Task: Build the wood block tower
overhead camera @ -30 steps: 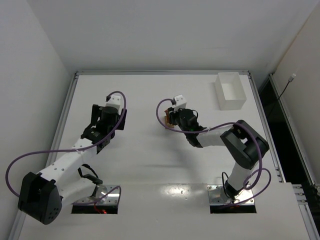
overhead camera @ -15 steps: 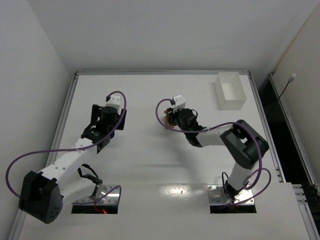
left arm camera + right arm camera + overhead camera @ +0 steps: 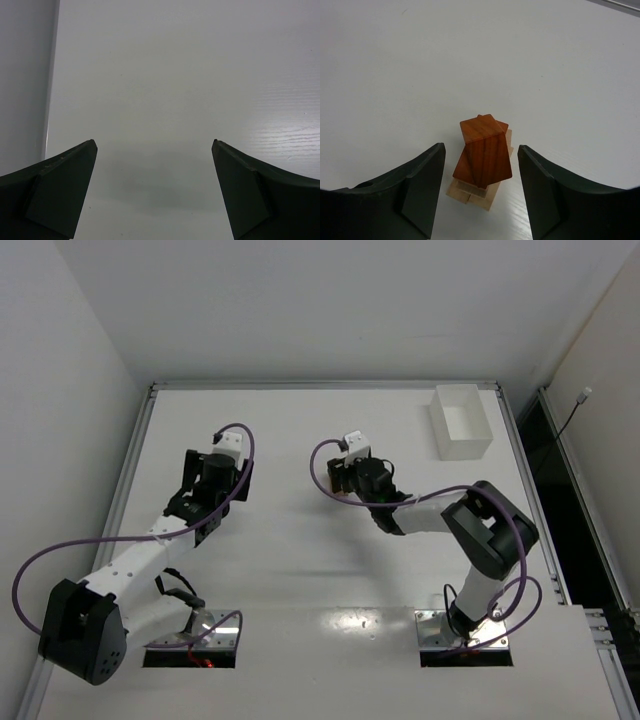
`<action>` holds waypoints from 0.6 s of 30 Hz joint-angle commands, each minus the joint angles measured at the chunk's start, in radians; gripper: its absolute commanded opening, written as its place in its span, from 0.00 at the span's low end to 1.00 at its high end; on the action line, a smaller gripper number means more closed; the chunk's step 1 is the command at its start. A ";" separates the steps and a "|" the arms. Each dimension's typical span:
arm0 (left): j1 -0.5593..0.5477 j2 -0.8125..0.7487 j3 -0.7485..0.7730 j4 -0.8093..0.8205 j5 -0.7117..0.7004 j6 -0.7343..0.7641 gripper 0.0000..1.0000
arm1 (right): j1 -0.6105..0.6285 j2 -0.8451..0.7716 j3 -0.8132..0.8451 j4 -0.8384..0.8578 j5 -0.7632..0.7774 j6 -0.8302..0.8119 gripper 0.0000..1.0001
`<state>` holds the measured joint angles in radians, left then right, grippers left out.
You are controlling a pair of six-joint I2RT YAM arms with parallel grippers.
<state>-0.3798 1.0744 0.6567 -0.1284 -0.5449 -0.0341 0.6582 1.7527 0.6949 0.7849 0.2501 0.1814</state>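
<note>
One tower (image 3: 482, 160) stands mid-table (image 3: 300, 560), two reddish-brown pieces topping pale tan ones too overlapped to count. The right gripper (image 3: 481, 148) straddles it, both fingers spread clear of the wood. The left gripper (image 3: 154, 145) gapes wide above the table. One white bin (image 3: 460, 422) sits at the far right

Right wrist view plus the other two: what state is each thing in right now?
wood block tower: standing, reddish-brown block on top of pale pieces, untouched.
right gripper: open, one finger on each side of the tower, a gap on both sides.
left gripper: wide open, empty, over bare table.
white bin: upright, open-topped, at the table's far right.
</note>
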 commanded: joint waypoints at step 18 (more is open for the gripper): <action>-0.025 0.011 0.105 -0.097 0.097 -0.111 0.99 | -0.060 -0.420 0.138 -0.514 0.043 -0.088 0.56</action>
<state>-0.3958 1.0763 0.6788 -0.1776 -0.5030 -0.0750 0.6399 1.3617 0.7246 0.5198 0.2436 0.1085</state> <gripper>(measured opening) 0.991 0.572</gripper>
